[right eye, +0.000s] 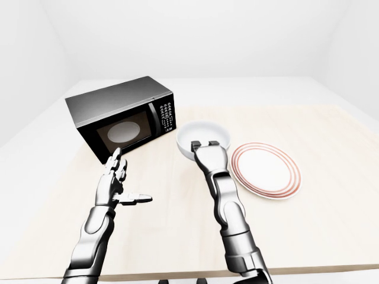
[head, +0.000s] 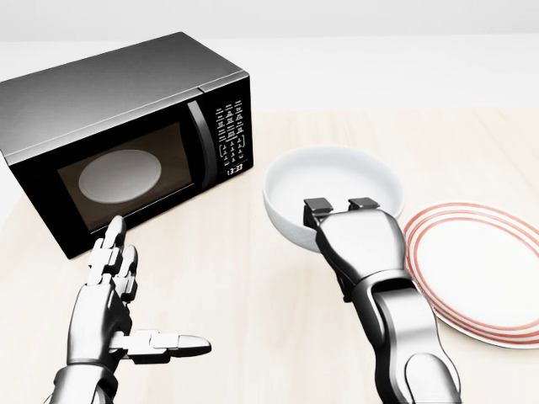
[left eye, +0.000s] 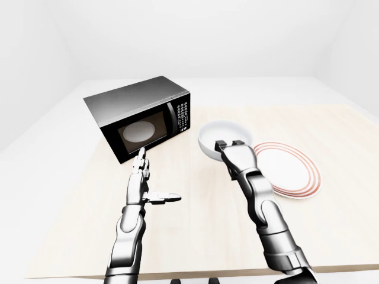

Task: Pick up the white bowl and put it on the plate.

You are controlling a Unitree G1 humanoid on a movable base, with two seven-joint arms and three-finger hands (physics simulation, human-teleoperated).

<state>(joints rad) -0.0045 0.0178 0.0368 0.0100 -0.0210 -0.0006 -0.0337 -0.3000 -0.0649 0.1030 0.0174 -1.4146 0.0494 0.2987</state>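
Left hand: my left hand [head: 114, 311] hovers over the worktop's [head: 244, 320] near-left part, fingers close together, thumb stuck out sideways, holding nothing.
Right hand: my right hand [head: 354, 240] is clamped on the near rim of the white bowl [head: 333, 195], two fingers hooked inside it.
White bowl: I have it lifted, its right side just overlapping the plate's left edge.
Plate: red-ringed plate [head: 480, 273] lies toward the worktop's right edge.
Microwave: black microwave [head: 118, 135] stands at the far-left corner.

My white bowl [head: 333, 189] is held upright, empty, at nine o'clock of the red-ringed plate [head: 480, 269], just beside it.
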